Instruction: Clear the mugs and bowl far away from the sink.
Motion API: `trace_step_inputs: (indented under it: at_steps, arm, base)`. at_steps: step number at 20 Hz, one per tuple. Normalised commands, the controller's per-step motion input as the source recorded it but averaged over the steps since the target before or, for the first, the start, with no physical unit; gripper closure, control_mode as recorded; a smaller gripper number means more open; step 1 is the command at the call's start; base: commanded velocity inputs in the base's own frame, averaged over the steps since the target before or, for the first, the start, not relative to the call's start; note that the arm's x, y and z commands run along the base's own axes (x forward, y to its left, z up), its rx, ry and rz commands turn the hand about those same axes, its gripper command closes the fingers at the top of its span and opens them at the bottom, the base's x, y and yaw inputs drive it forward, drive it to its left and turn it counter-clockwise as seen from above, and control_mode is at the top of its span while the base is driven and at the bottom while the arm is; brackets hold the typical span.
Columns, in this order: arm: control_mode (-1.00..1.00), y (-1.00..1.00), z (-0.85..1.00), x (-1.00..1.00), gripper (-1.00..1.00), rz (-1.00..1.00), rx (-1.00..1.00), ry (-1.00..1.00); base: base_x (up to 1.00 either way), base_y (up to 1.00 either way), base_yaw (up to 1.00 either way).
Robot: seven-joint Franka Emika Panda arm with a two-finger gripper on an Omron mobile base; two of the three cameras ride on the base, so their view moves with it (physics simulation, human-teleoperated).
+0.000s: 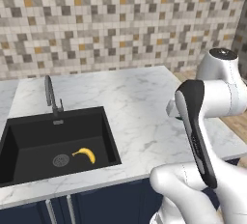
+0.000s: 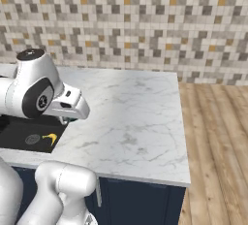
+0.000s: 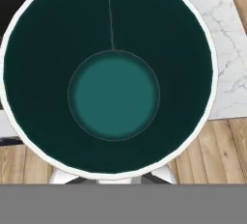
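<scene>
A mug with a dark teal-green inside and a thin pale rim sits right under the hand camera, mouth facing it. Behind it lie the marble counter edge and the wood floor, so the mug hangs in the air. My gripper is shut on the mug at its near rim, the fingertips mostly hidden by it. In the base views the hand hovers over the counter just right of the black sink. The bowl is out of view.
A yellow banana lies in the sink beside the round drain. The grey gooseneck faucet stands behind the basin. The marble counter stretches right of the sink up to the tiled wall, with wood floor beyond its right edge.
</scene>
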Motion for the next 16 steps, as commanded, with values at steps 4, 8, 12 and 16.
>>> trace_step_inputs:
  at_steps: [4,8,12,16]
  arm:
    - [1.0,0.0,0.06,-0.15,1.0,0.01,0.0,-0.03]
    - [1.0,0.0,0.0,0.0,1.0,0.0,0.0,0.0]
    - [1.0,0.0,0.0,0.0,1.0,0.0,0.0,0.0]
    - [1.0,0.0,0.0,0.0,1.0,0.0,0.0,0.0]
  base:
    - [-0.64,-0.03,0.02]
    - [-0.45,-0.08,-0.02]
    - [-0.03,-0.2,-0.48]
    - [0.0,-0.04,-0.94]
